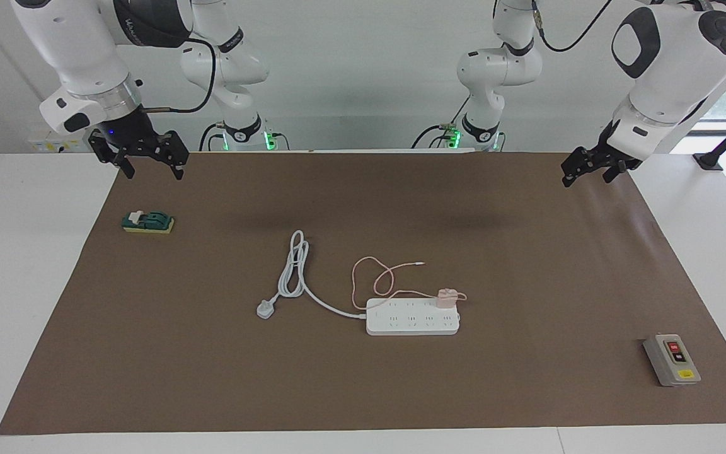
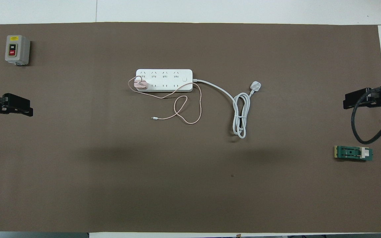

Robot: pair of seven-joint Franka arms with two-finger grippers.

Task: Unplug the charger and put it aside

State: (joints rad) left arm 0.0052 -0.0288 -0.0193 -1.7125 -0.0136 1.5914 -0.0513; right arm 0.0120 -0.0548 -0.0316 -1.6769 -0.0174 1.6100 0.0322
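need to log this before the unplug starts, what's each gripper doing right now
Left gripper: open, holding nothing, waiting in the air at its own end of the table.
Right gripper: open, holding nothing, up above the green block.

Robotics lab, two white arms mounted at a white table [image 1: 35,265], brown mat [image 1: 212,378], bare white wall

Brown mat [image 1: 527,378] over white table [image 1: 23,252]; pale wall [image 1: 363,63].
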